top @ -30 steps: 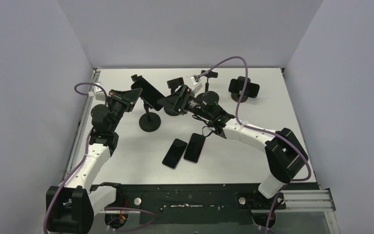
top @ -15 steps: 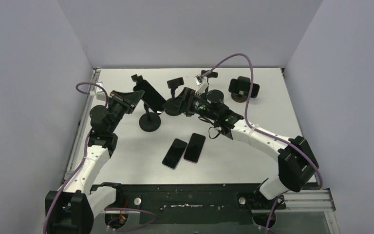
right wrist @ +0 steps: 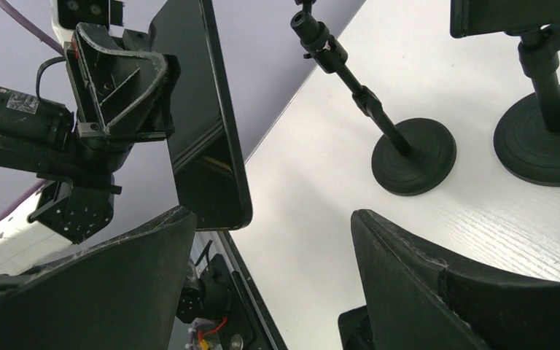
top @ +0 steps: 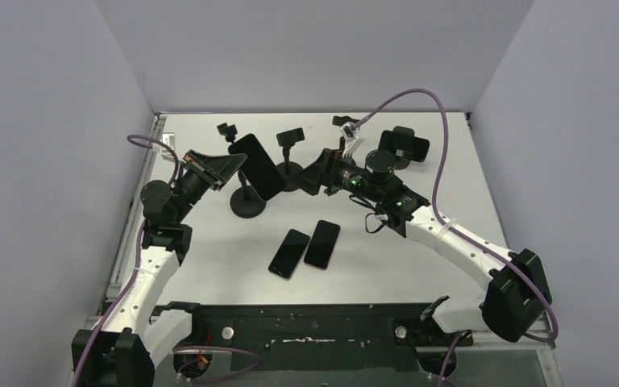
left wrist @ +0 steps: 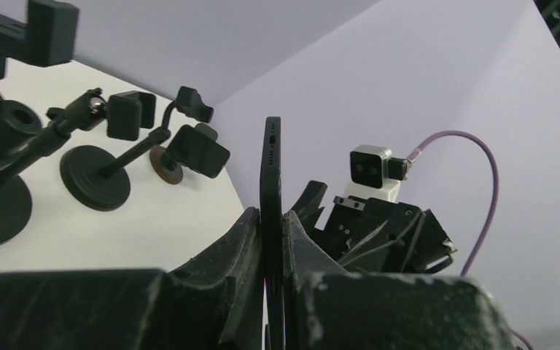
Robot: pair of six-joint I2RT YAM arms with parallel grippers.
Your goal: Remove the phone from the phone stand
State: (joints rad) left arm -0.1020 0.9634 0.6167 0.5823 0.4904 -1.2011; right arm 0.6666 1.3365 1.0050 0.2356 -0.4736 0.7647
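Left pincer (top: 234, 165), clenched on the phone (top: 258, 167), had tilted it seemingly free of the stand (top: 247, 205); the right pincer (top: 310, 173), released, had backed away.

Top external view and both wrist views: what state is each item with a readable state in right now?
left claw: shut on the phone
phone: held in the air, clear of its stand
near stand: upright, clamp empty
right claw: open, empty
nearer loose phone: flat on the table
other loose phone: flat, beside it
far right stand: seems to carry another phone
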